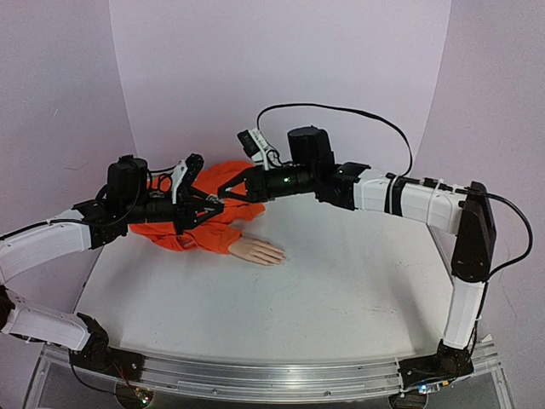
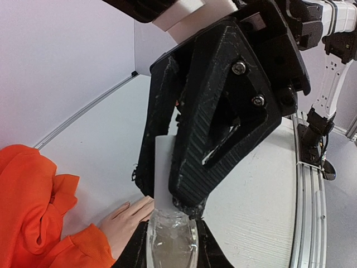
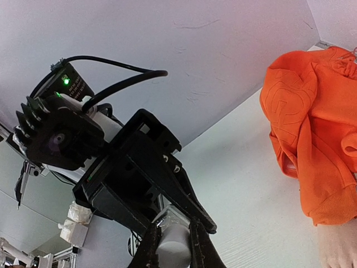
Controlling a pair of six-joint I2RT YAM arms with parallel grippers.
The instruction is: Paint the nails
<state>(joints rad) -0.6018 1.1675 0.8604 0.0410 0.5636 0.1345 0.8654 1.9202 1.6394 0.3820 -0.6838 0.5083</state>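
Left gripper [image 1: 209, 204] is clamping bottle [image 2: 170, 243] steady; right gripper [image 1: 234, 192] is pinching cap [image 2: 163, 167], presumably for unscrewing, 10 o'clock from hand [image 1: 255, 250].

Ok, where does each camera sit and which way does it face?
Top external: above, behind the bases, looking down at the table; both arms show.
Left wrist: faces the right claw; its own left claw holds the bottle.
Right wrist: faces the left arm; own fingers pinch the white cap.
Shared: orange sleeve and mannequin hand, in all three.
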